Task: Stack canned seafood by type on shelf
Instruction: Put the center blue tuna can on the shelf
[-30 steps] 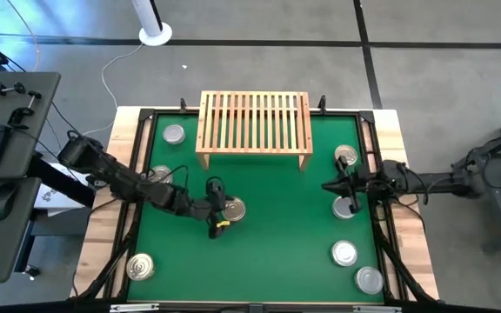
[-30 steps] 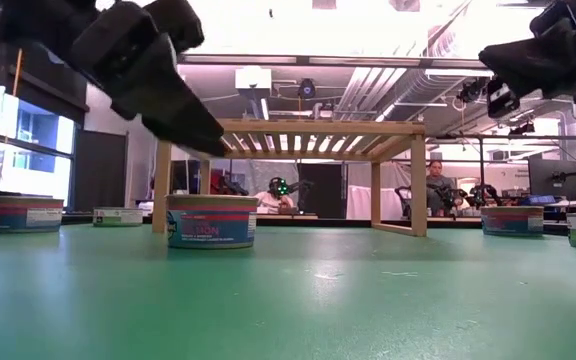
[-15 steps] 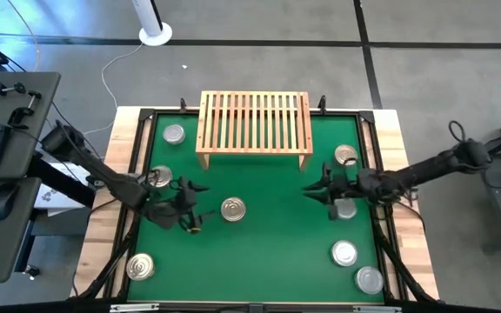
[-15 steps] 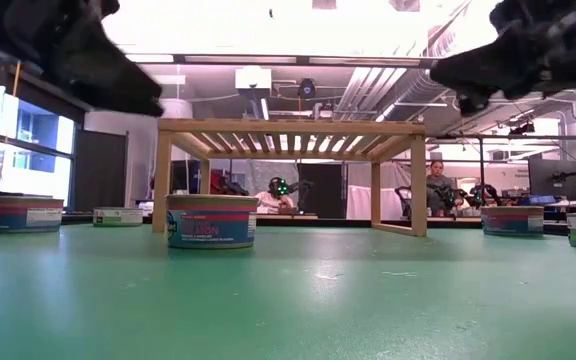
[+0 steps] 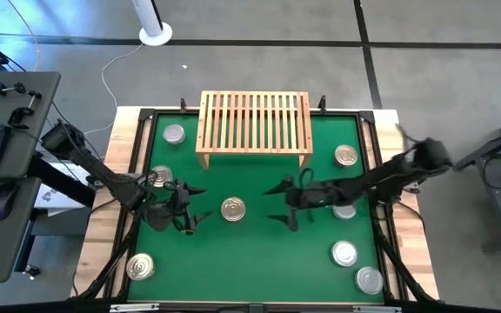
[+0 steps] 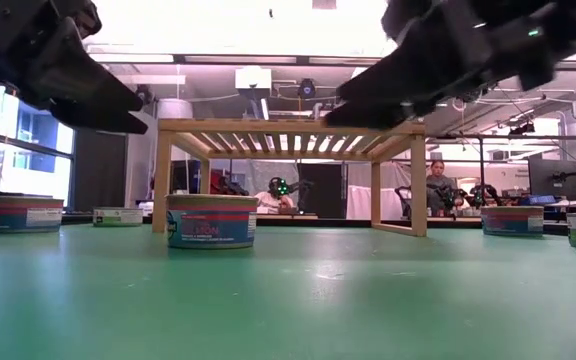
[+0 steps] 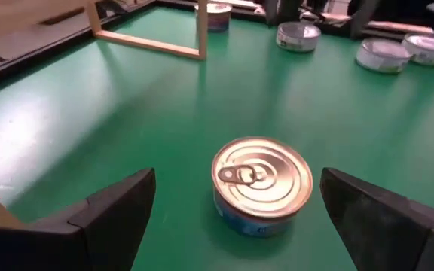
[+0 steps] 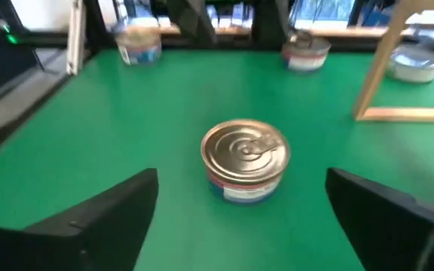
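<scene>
A gold-topped tin of canned seafood (image 5: pixel 232 209) stands upright on the green mat, in front of the light-wood shelf (image 5: pixel 255 122). My left gripper (image 5: pixel 200 203) hangs open just left of the tin, above the mat, fingers pointing at it (image 7: pixel 262 181). My right gripper (image 5: pixel 275 203) hangs open a little to the tin's right, also facing it (image 8: pixel 246 158). Neither touches the tin. The shelf's slatted top carries no tin.
Other tins stand on the mat: two by the left edge (image 5: pixel 174 134) (image 5: pixel 159 176), one at the near left (image 5: pixel 140 266), and several along the right side (image 5: pixel 346 156) (image 5: pixel 344 253) (image 5: pixel 370 279). One of them (image 5: pixel 346 211) is partly under my right arm.
My left gripper has drawn back from the centre tin toward the table's left edge, staying open. My right gripper has swung from the right edge toward the centre tin and has opened wide. The tin has stayed where it was.
</scene>
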`<state>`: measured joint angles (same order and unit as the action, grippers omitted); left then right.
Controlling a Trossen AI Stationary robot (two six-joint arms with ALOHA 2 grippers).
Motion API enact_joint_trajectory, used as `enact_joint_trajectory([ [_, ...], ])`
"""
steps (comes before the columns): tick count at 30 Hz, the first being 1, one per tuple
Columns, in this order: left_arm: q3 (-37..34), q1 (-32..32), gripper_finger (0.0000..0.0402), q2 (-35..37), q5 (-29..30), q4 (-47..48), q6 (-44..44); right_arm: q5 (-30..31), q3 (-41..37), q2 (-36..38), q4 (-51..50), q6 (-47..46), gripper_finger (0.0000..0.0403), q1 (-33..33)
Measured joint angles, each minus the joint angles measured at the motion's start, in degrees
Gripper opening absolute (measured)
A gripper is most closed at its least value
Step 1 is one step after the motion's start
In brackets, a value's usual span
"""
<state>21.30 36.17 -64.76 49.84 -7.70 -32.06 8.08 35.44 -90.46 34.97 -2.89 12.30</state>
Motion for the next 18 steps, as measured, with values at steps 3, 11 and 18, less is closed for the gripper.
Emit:
enact_joint_trajectory([
  [3,0.02,0.06,0.0365,-0.82,-1.21,-0.38,-0.98,-0.47,4.58,-7.58,-0.04,-0.11,0.0396,-0.90],
  [11,0.02,0.06,0.0365,-7.31,-4.62,-1.62,-4.06,-2.82,9.60,-21.61,4.44,-2.57,0.0398,-3.87],
  [18,0.02,-0.69,0.0365,-17.50,-6.49,-7.63,-5.35,-3.39,11.43,-30.87,16.19,-1.82,0.0399,-5.00],
])
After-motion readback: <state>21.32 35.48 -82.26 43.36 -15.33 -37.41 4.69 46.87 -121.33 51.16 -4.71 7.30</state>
